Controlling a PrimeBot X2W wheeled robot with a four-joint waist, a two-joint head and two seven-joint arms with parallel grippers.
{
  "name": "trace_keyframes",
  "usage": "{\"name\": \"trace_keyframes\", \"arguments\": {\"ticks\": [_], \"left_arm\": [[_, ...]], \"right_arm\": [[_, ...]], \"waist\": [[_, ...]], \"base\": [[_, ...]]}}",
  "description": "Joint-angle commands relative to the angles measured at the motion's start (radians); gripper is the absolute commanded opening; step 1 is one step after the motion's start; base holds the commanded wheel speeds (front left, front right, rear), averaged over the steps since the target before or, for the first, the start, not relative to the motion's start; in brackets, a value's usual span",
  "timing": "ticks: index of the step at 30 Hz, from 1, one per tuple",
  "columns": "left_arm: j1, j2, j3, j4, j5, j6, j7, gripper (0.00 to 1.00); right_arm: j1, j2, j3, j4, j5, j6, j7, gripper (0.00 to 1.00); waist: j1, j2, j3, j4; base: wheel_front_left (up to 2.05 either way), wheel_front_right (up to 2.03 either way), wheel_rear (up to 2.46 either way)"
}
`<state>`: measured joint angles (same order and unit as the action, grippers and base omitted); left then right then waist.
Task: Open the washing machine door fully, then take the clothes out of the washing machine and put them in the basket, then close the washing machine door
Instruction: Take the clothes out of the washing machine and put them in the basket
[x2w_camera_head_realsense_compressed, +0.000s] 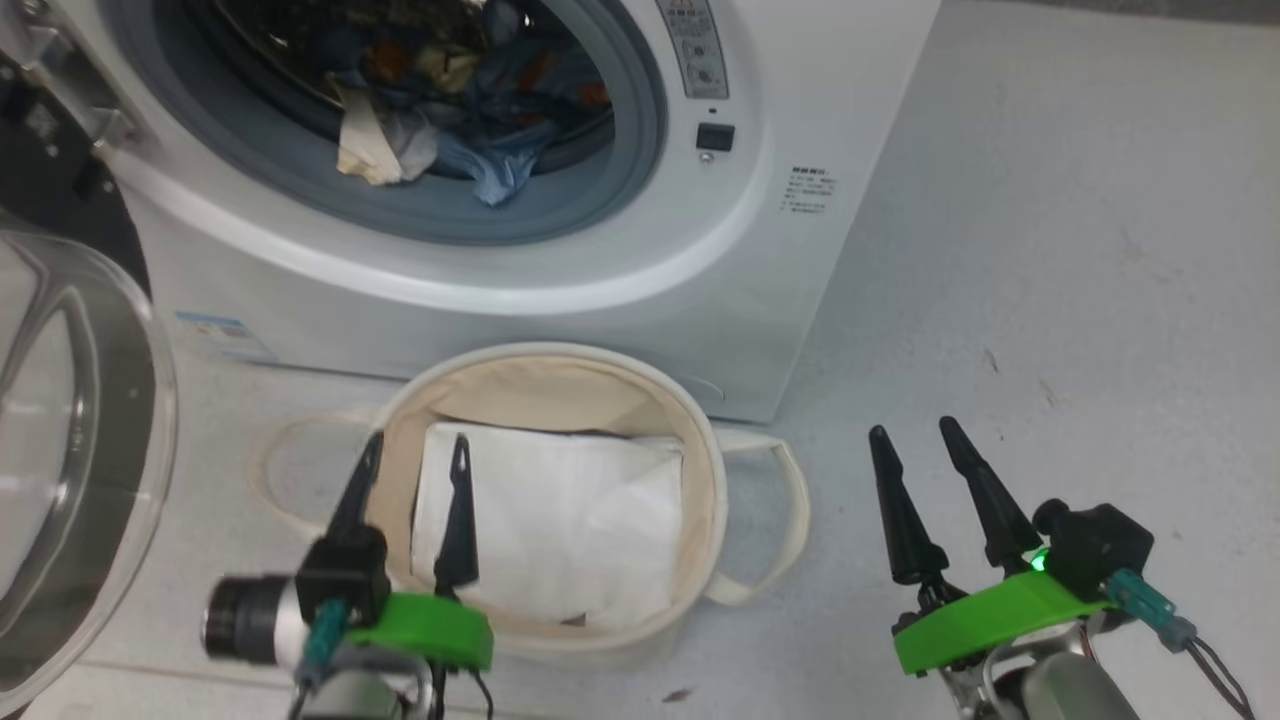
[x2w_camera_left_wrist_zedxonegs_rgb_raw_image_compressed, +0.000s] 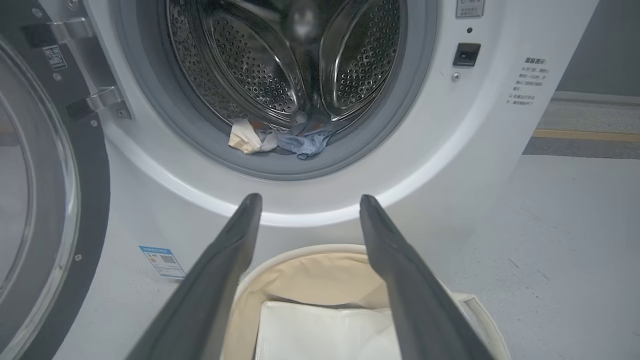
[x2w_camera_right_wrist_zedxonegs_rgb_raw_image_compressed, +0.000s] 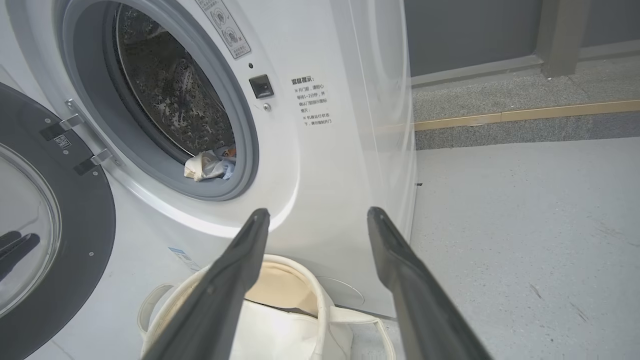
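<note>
The white washing machine (x2w_camera_head_realsense_compressed: 620, 240) stands with its round black door (x2w_camera_head_realsense_compressed: 70, 440) swung open to the left, also seen as the door (x2w_camera_left_wrist_zedxonegs_rgb_raw_image_compressed: 45, 200) and the door (x2w_camera_right_wrist_zedxonegs_rgb_raw_image_compressed: 55, 240). Blue and cream clothes (x2w_camera_head_realsense_compressed: 450, 110) lie heaped in the drum mouth, some draped over the grey rim; the clothes (x2w_camera_left_wrist_zedxonegs_rgb_raw_image_compressed: 285, 140) and clothes (x2w_camera_right_wrist_zedxonegs_rgb_raw_image_compressed: 207, 165) show the same. The cream basket (x2w_camera_head_realsense_compressed: 700, 440) sits on the floor right before the machine, holding a flat white sheet (x2w_camera_head_realsense_compressed: 570, 510). My left gripper (x2w_camera_head_realsense_compressed: 415, 470) hovers open over the basket's left rim. My right gripper (x2w_camera_head_realsense_compressed: 915, 430) is open above bare floor, right of the basket.
Grey floor (x2w_camera_head_realsense_compressed: 1050, 250) stretches to the right of the machine. A raised kerb with a yellow strip (x2w_camera_right_wrist_zedxonegs_rgb_raw_image_compressed: 525, 115) runs behind it. The door's hinges (x2w_camera_left_wrist_zedxonegs_rgb_raw_image_compressed: 95, 100) stick out at the machine's left side.
</note>
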<state>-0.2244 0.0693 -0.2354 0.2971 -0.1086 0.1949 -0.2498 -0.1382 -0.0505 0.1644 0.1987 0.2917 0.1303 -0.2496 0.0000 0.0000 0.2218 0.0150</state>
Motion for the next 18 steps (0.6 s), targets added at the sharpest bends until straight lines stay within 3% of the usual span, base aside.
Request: {"name": "trace_keyframes", "arguments": {"ticks": [1,6,18], "left_arm": [[-0.068,0.021,0.038,-0.012,0.007,0.002,-0.002,1.00],[-0.241,0.046,0.053,0.048,0.005,-0.018,0.033,1.00],[-0.693,0.186,0.085,0.216,0.049,-0.048,0.171,1.00]], "right_arm": [[-0.031,0.000,0.032,-0.035,-0.005,0.000,-0.012,1.00],[-0.058,0.000,0.051,-0.057,0.008,0.000,-0.012,1.00],[-0.153,0.000,0.053,-0.117,-0.008,0.000,-0.012,1.00]], "waist": [[0.0000,0.0000,0.043,-0.015],[0.0000,0.0000,0.145,-0.036],[0.0000,0.0000,0.412,-0.088]], "base": [[0.00,0.00,0.00],[0.00,0.00,0.00],[0.00,0.00,0.00]]}}
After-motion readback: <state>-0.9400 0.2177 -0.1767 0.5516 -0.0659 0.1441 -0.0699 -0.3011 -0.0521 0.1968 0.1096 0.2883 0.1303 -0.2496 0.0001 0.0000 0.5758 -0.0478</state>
